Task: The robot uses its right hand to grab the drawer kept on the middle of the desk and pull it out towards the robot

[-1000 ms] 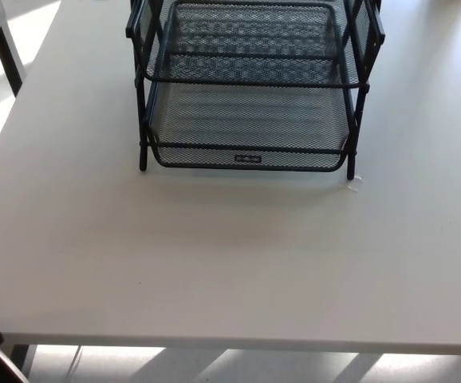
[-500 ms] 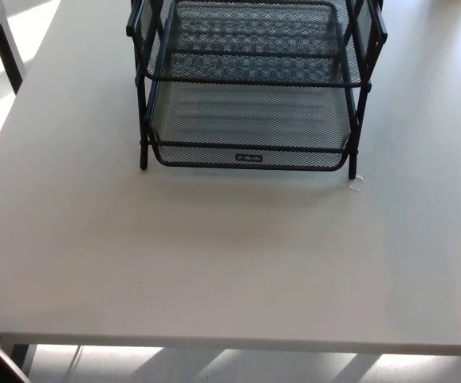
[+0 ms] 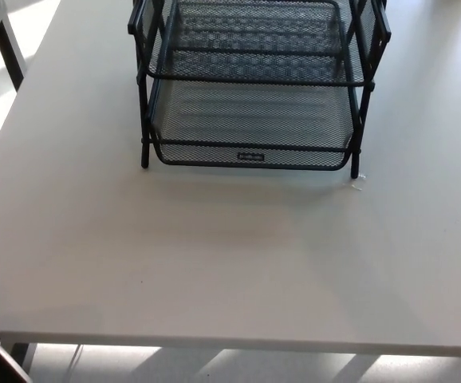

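Black wire-mesh drawer (image 3: 250,120) — tiered trays in a frame — stands on the white desk (image 3: 214,263); the right hand is out of view.

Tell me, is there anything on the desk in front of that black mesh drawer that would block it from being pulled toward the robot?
Nothing visible does. The desk between the bottom drawer of the mesh rack and the near edge shows only bare white surface. A tiny pale scrap lies beside the rack's front right leg, off to the side. The right robot hand is out of view.
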Robot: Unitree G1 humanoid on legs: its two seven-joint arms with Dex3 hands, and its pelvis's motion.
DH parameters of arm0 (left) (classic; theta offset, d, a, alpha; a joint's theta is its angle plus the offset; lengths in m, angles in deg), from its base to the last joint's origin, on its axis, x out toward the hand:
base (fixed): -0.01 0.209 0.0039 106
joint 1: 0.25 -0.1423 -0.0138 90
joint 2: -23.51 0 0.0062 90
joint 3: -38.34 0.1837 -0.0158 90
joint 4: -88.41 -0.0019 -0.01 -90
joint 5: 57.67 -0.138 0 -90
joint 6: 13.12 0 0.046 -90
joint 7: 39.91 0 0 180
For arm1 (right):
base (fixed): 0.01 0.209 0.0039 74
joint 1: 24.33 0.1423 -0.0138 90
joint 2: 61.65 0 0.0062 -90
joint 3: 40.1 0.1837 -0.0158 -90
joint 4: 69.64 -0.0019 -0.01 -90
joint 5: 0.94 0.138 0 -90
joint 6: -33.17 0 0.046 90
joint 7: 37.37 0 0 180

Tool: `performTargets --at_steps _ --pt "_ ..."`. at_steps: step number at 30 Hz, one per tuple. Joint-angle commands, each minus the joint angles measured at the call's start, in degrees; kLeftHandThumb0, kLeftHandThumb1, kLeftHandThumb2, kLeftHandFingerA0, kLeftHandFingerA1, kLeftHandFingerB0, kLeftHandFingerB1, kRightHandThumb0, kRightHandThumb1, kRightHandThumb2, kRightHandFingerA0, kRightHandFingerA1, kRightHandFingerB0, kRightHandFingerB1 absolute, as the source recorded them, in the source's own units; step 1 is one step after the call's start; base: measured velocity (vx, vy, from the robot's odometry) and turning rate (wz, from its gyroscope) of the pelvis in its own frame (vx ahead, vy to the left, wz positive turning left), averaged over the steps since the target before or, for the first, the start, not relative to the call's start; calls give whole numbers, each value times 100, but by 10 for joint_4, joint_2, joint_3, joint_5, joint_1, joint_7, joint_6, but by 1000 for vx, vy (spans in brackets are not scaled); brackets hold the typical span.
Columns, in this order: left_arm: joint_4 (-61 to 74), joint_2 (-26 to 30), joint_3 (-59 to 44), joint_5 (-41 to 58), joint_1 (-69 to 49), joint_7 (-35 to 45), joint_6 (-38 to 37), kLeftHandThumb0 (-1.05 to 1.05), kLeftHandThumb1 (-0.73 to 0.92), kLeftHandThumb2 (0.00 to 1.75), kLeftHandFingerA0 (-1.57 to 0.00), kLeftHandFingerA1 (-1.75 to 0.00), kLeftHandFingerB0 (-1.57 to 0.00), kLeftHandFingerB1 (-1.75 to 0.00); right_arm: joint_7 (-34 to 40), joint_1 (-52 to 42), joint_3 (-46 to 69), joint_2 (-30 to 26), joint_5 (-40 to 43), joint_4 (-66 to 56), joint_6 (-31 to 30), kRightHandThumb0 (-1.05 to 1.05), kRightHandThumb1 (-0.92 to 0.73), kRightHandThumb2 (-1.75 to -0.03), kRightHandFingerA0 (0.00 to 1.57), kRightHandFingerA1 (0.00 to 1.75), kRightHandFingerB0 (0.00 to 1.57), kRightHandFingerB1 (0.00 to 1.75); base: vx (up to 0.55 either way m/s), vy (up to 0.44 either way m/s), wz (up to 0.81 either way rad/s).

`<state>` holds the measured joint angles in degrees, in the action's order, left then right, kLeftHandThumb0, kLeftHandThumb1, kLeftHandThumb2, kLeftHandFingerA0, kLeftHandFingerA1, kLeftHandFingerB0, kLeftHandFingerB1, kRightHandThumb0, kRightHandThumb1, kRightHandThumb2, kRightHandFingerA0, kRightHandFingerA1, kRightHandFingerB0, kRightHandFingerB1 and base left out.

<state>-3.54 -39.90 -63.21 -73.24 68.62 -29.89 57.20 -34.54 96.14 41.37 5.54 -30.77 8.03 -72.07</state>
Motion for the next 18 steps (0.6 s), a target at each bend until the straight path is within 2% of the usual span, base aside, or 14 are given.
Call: performTargets --at_steps 1,2,3,8,9,10,11,12,13,14,18 --pt "-2 1 -5 -4 0 5 -14 -30 54 56 -80 -87 -80 -60 -29 55 -69 51 -53 -4 32 -80 -52 -90 14 52 6 43 0 0 0" --pt "-1 1 -5 -5 2 5 -14 -30 54 56 -80 -87 -80 -60 -35 64 -79 61 -59 -5 27 -80 -52 -90 14 52 6 43 0 0 0" --pt "-1 2 -5 -5 2 7 -12 -31 55 56 -79 -86 -79 -59 -43 67 -83 66 -57 -9 22 -79 -65 -60 16 44 11 35 0 0 0" --pt "-2 1 -5 -2 4 9 -12 -31 55 56 -80 -86 -80 -58 -50 91 -132 112 -93 -4 27 -81 -65 -60 20 43 15 35 0 0 0" --pt "-2 1 -5 -3 4 8 -14 -32 55 56 -80 -86 -80 -58 -48 96 -141 123 -98 2 28 -82 -51 -90 15 50 9 45 0 0 0" --pt "-1 1 -5 -4 5 9 -12 -32 55 56 -80 -86 -79 -58 -51 97 -141 132 -88 5 33 -80 -63 -60 16 44 14 34 0 0 0" --pt "0 0 -5 -3 5 10 -13 -32 55 56 -80 -86 -80 -57 -52 99 -142 142 -77 10 41 -77 -60 -60 15 44 16 33 0 0 0" --pt "0 0 -5 -3 6 9 -12 -32 55 56 -79 -85 -79 -57 -50 108 -152 155 -78 26 51 -82 -48 -87 13 51 12 44 0 0 0" --pt "0 1 -5 -5 7 9 -11 -32 55 56 -79 -85 -79 -57 -47 119 -165 166 -91 45 59 -82 -48 -87 13 51 12 44 0 0 0" --pt "-1 0 -5 -4 7 10 -12 -31 55 56 -79 -84 -80 -57 -49 125 -169 174 -88 56 65 -83 -61 -59 17 46 16 33 0 0 0" --pt "-4 1 -4 -6 8 10 -15 -32 55 56 -79 -84 -80 -57 -29 144 -190 194 -121 94 80 -87 -63 -61 19 46 14 34 0 0 0"
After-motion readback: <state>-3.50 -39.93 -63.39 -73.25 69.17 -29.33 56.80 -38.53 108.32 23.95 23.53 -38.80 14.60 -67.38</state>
